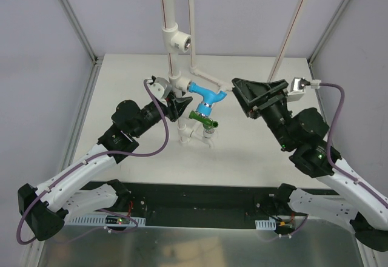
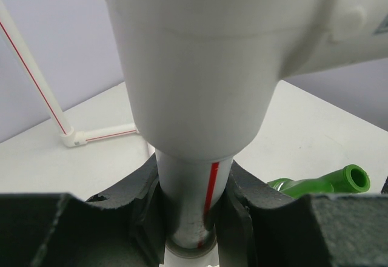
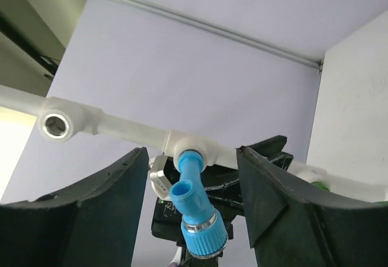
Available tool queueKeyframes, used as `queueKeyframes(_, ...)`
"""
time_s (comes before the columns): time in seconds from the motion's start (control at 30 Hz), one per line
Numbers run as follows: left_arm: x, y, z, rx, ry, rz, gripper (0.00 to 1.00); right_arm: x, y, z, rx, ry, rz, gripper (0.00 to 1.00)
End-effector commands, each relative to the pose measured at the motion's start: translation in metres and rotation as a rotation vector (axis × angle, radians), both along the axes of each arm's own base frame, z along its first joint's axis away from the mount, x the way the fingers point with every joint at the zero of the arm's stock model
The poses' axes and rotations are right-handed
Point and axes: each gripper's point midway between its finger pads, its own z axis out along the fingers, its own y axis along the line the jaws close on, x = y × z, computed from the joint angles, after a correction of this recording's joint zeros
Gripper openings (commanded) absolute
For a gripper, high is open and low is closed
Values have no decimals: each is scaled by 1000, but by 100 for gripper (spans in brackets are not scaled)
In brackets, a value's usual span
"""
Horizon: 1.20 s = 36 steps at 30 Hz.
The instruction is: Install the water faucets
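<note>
Just ahead of our right gripper [image 3: 193,155], its jaws parted, the light blue plastic faucet [image 3: 197,215] sits in a white tee [image 3: 208,148]. We judge it light, stiff and slick, best pinched across its cap. Our left gripper [image 2: 191,209] clamps the white red-striped pipe [image 2: 182,179] beside the dark green faucet [image 2: 327,183].

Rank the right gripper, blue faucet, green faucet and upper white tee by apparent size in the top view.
1. right gripper, largest.
2. blue faucet.
3. green faucet and upper white tee look about alike; the tee may sit nearer the camera, so no ranking.
</note>
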Motion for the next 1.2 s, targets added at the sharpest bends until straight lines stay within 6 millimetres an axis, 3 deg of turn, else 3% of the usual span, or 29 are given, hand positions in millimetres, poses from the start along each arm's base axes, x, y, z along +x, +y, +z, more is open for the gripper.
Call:
queueKeyframes(0.0,-10,-4,-9,-34,107,-31,0,7,-35,22,-30,-145,-165,66)
queueKeyframes(0.13,-11,-3,-7,-39,103,-32,0,6,-41,20,-232,-291,-207,64)
queueKeyframes(0.37,-12,-1,-6,-36,99,-28,0,6,-50,23,-764,-690,-291,63)
queueKeyframes(0.47,-12,-2,-6,-34,100,-31,0,-3,-44,28,-925,-908,-273,63)
queueKeyframes(0.6,-13,-1,-6,-35,101,-30,0,-25,-31,16,-1152,-1263,-194,62)
queueKeyframes(0.7,-13,-1,-7,-35,103,-31,0,-38,-26,14,-1255,-1490,-192,62)
queueKeyframes(0.97,-13,0,-6,-39,103,-30,0,-57,-14,6,-1398,-1831,-157,57)
queueKeyframes(1.17,-14,-1,-6,-40,104,-35,0,-60,-4,18,-1401,-1939,-191,54)
